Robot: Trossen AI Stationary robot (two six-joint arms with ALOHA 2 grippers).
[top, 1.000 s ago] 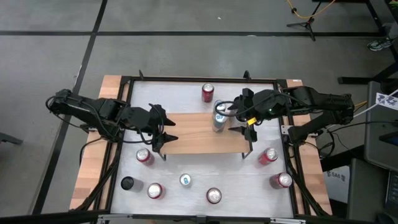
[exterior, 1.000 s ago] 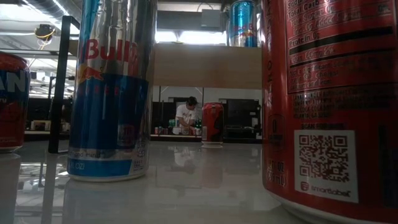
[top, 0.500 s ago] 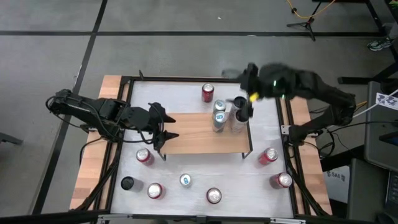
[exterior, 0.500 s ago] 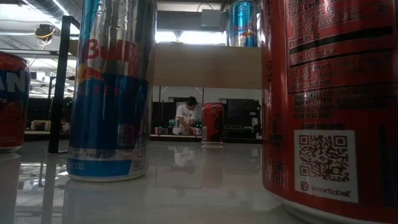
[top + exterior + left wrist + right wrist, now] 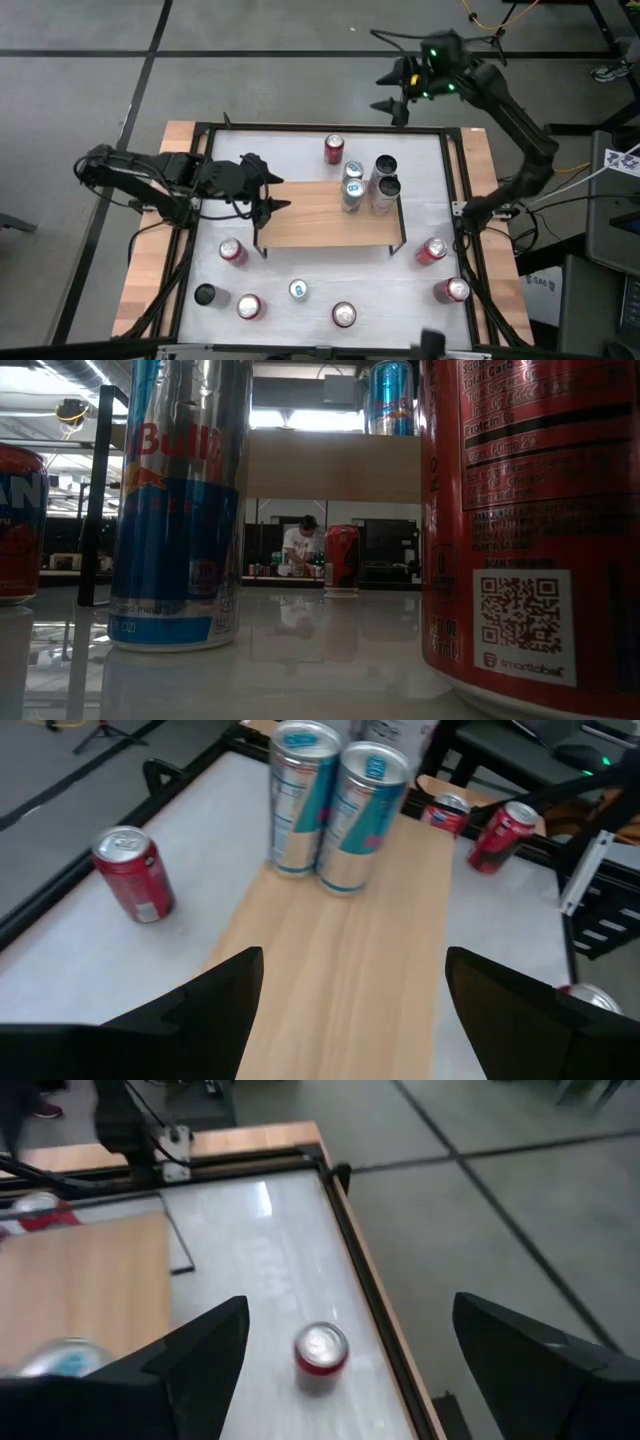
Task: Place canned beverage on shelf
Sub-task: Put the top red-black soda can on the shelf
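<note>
The shelf (image 5: 325, 213) sits mid-frame with cans (image 5: 353, 187) standing near its upper right edge, the left gripper (image 5: 268, 195) is wide open and empty at its left end, and the right gripper (image 5: 396, 92) is open, empty, upper right.

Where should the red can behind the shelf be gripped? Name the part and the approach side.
Grip the red can around its side wall, mid-height, coming from the table's far edge. It stands upright with bare tabletop there, while the shelf and blue cans crowd its near side. The open right gripper is nearest.
</note>
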